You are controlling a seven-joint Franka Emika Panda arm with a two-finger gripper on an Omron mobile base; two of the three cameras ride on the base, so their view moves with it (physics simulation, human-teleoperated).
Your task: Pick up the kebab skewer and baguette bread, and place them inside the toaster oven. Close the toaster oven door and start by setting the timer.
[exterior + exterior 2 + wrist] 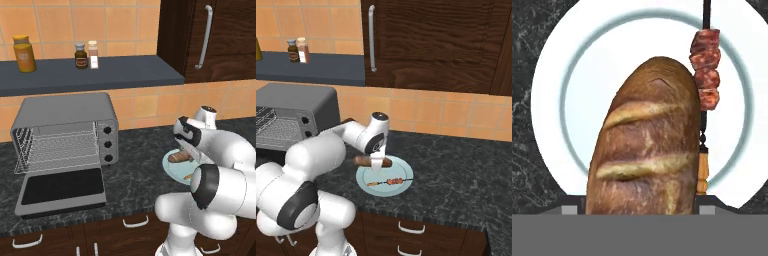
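A kitchen: dark marble-look counter [135, 150], orange tiled wall [100, 22] (spice jars [86, 55] shelved), wooden cabinets [431, 45].

Base cams flank arm from behind, sharing plate [385, 188]; hand cam close above baguette bread [644, 145].

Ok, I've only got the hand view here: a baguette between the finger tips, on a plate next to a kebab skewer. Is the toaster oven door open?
Observer: Yes. In the left base view the toaster oven door is folded down flat.
Operator: Anything inside the oven?
Observer: No, the wire rack in the toaster oven is bare.
Operator: Which way is the oven from the plate?
Observer: It stands to the left of the plate, further along the same counter.
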